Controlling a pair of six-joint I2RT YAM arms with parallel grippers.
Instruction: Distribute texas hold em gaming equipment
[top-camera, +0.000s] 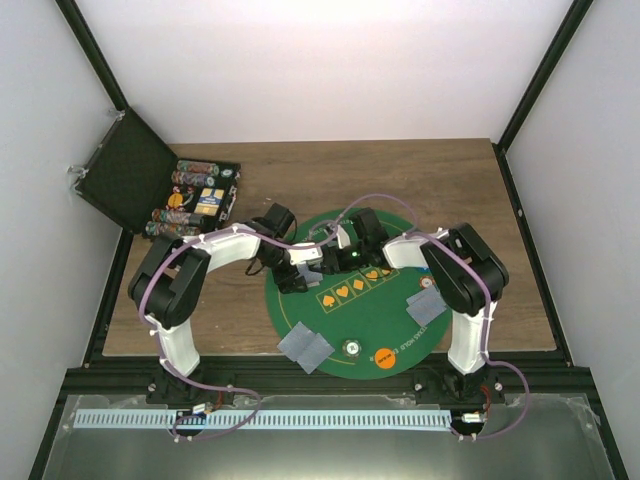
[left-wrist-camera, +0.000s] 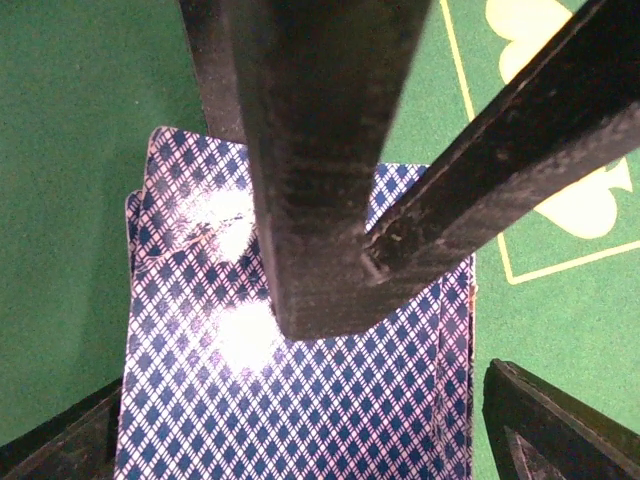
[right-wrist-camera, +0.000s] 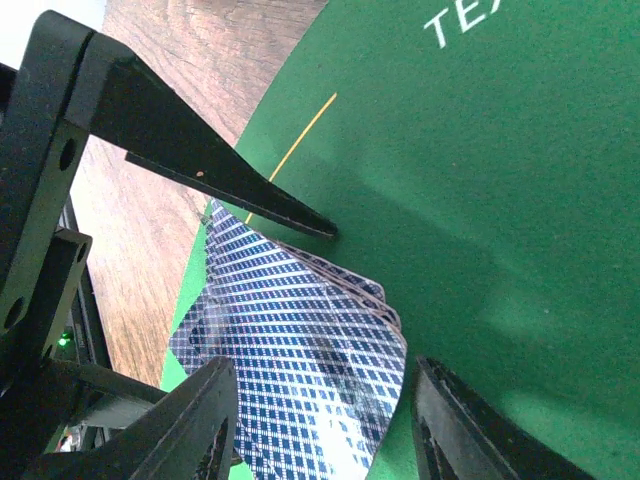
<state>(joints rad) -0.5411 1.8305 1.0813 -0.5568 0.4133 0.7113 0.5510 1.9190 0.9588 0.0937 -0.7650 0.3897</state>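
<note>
A small, slightly splayed stack of cards (right-wrist-camera: 290, 340) lies face-down near the left edge of the round green mat (top-camera: 350, 320), likely put there so either arm can reach it to deal. The backs are glossy and catch glare, with a fine blue-and-white diamond lattice and rounded corners. The mat is matt felt printed with yellow suit shapes. The left gripper (left-wrist-camera: 300, 400) straddles the stack with its fingers apart, not pinching. The right gripper (right-wrist-camera: 322, 372) hovers over it, tapered black fingers also apart. An orange token (top-camera: 385, 357) and a pale token (top-camera: 352, 348) sit by the mat's near edge.
</note>
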